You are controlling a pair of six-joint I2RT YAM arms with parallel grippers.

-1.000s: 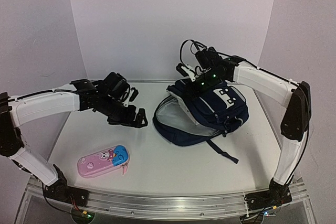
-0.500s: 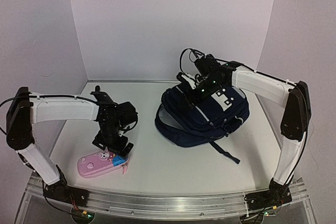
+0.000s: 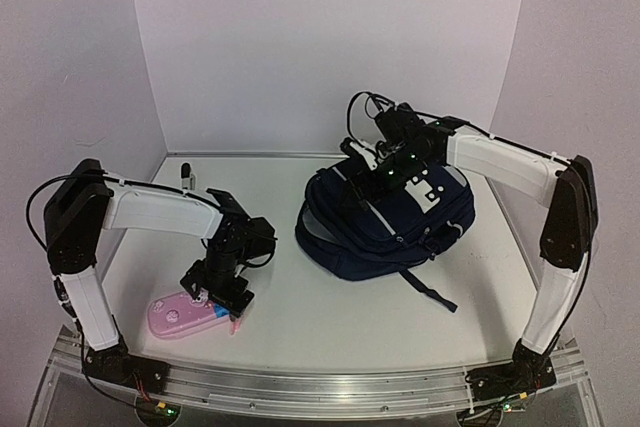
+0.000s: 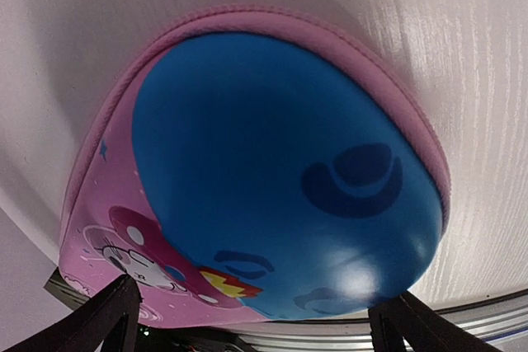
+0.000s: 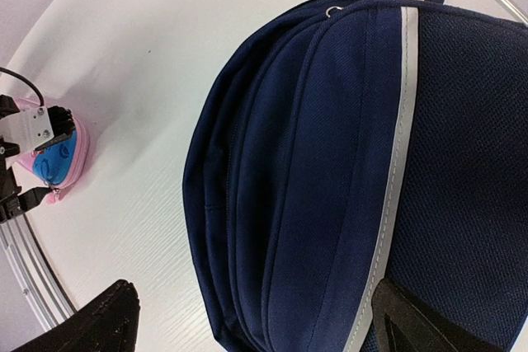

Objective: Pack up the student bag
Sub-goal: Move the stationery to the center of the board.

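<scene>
The student bag (image 3: 400, 222), navy blue with grey-white stripes, lies flat on the right half of the table and fills the right wrist view (image 5: 330, 171). My right gripper (image 3: 362, 169) hovers open over its back left end, its fingers (image 5: 91, 323) wide apart and holding nothing. A pink-and-blue pencil case (image 3: 178, 317) lies at the front left. My left gripper (image 3: 218, 292) is lowered over the case's blue end (image 4: 280, 162), open, one finger (image 4: 111, 315) on each side of it. I cannot tell whether they touch it.
A small dark marker (image 3: 186, 173) lies at the back left by the wall. A dark strap (image 3: 430, 292) trails from the bag toward the front. White walls close in the back and sides, and a metal rail (image 3: 320, 387) runs along the near edge.
My left arm swung from the table's middle down onto the pencil case. My right gripper opened and let go of the bag's top, and the bag settled flat.
</scene>
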